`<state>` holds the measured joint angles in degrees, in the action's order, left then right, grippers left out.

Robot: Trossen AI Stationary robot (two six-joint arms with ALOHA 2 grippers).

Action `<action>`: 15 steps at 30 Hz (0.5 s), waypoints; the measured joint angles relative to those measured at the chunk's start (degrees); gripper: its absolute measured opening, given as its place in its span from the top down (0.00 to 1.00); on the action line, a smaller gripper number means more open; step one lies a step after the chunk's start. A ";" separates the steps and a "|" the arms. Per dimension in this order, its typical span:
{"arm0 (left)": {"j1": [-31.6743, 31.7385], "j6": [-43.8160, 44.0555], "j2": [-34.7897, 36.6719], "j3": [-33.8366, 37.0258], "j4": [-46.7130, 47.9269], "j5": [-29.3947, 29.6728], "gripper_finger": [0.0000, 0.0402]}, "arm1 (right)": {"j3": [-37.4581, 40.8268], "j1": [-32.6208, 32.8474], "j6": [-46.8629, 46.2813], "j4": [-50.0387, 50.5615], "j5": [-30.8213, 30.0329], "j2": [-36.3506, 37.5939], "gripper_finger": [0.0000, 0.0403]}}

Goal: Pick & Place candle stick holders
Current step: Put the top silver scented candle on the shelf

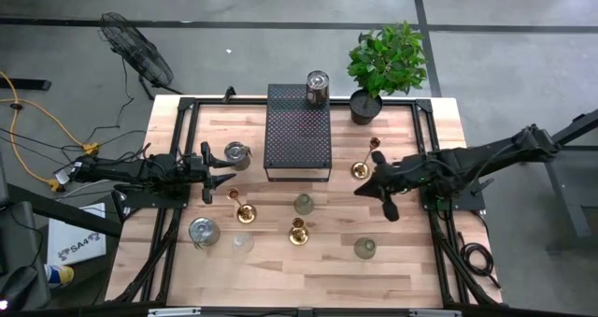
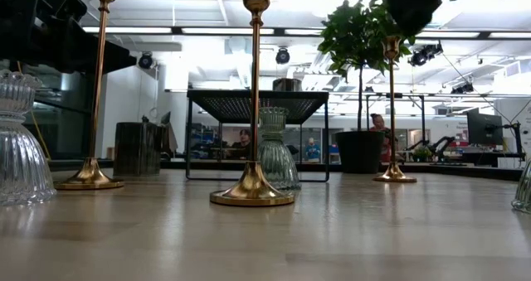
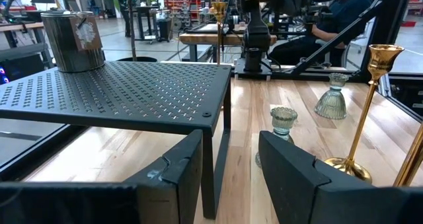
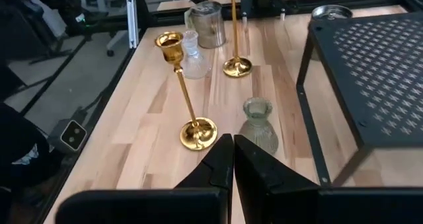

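Three brass holders stand upright on their round bases on the table: one at the left (image 1: 243,209), one in the middle (image 1: 299,231), one at the right (image 1: 363,163). Glass cups (image 1: 304,203), (image 1: 364,249), (image 1: 243,244) and silvery cups (image 1: 204,231), (image 1: 236,153) stand around them. Another silvery cup (image 1: 318,88) stands on the black perforated box (image 1: 299,130). My left gripper (image 1: 227,172) is open and empty at the box's left, its fingers apart in the left wrist view (image 3: 231,141). My right gripper (image 1: 363,186) is shut and empty just on the near side of the right brass holder; it also shows in the right wrist view (image 4: 232,141).
A potted green plant (image 1: 383,64) stands at the far right corner. The box stands on thin legs (image 3: 210,164) with room beneath it. Black frame rails (image 1: 187,111) run along the table's edges. A person (image 3: 344,12) sits beyond the table's right side.
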<state>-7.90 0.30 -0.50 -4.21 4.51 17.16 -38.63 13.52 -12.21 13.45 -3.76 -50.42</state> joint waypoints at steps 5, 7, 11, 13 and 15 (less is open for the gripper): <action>0.00 0.00 0.01 0.00 0.00 0.01 0.64 | 4.36 0.00 0.00 0.14 -1.98 6.43 0.99; -0.01 0.00 0.00 0.00 0.00 0.00 0.64 | 5.32 0.00 0.18 0.41 -2.57 7.89 0.99; 0.00 0.00 0.00 0.00 0.00 0.01 0.64 | 5.81 0.00 0.42 1.44 -4.26 9.27 0.99; 0.00 0.00 0.01 0.00 0.00 -0.01 0.64 | 5.81 0.00 0.42 1.51 -4.25 9.36 0.99; -0.01 0.00 0.01 0.00 0.00 -0.01 0.64 | 5.81 0.00 0.42 1.41 -3.78 9.36 0.99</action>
<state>-7.91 0.30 -0.50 -4.21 4.51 17.15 -32.82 13.52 -11.79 14.85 -7.54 -41.06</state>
